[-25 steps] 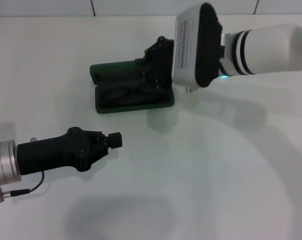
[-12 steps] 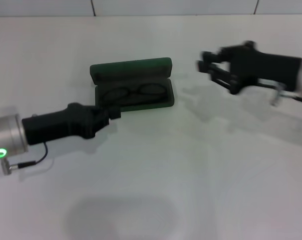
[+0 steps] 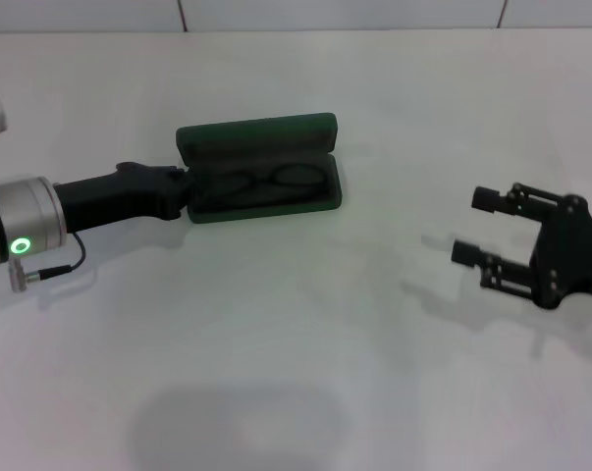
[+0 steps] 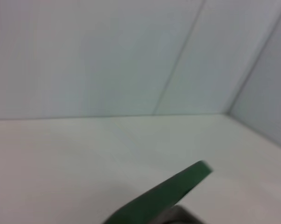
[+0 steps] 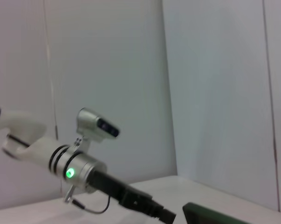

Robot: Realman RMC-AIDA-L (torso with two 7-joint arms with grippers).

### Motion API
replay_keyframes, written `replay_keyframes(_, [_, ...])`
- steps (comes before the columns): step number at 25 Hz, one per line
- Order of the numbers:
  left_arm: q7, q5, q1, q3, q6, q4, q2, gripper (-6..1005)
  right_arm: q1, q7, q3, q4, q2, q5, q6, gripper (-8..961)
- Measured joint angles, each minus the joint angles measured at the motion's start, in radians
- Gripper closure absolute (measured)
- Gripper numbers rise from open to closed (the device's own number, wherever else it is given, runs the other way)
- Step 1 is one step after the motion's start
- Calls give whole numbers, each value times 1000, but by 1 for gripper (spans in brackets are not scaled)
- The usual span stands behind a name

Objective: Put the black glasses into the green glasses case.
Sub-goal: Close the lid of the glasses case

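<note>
**Glasses lie in the open case, left tool at its end**

Head view: the black glasses (image 3: pixel 264 183) lie inside the open green glasses case (image 3: pixel 259 169) on the white counter (image 3: pixel 296 334). The left tool (image 3: pixel 186 192) is just above the case's left end; whether it is spread I cannot tell. The right tool (image 3: pixel 477 226) is spread, well apart.

Left wrist view: the case's green edge (image 4: pixel 163 196) shows close up.

Right wrist view: the left arm (image 5: pixel 84 170) reaches toward the case corner (image 5: pixel 210 215).

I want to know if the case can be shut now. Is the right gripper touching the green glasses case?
Apart. In the head view the right gripper hangs open well off to the side of the green glasses case, with bare table between them.
</note>
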Motion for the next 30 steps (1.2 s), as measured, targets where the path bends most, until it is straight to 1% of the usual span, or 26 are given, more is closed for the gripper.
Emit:
replay_keyframes(2, [-9,30,-18,3,-38,0,1,959,-27,-44,-5,10,6,0,-6,434])
replay_keyframes(4, [-24,75,-42,3,-82,0,-4,959,-39,-70,-7,31,7,0,-11,375])
replay_keyframes(7, [-40,119,-61,3,-130,-1,-10,958,-40,-83,-7,61,7,-7,-18,283])
replay_keyframes(12, [-33,120,-67,0,-172,1,-20,957,-36,-98,-22,80,7,-12,-24,114])
replay_keyframes(17, [-35,124,-72,3,-241,1,-28,957,-28,-101,-50,82,7,-13,-20,79])
replay_keyframes(25, [-38,117,-80,0,-338,1,-38,955,-24,-102,-55,83,12,-13,-20,79])
replay_keyframes(27, [-40,98,-86,-2,-380,1,-44,955,-23,-102,-55,83,12,-13,-21,79])
replay_keyframes(30, [-40,77,-87,-2,-390,1,-46,955,-24,-103,-55,83,12,-13,-22,79])
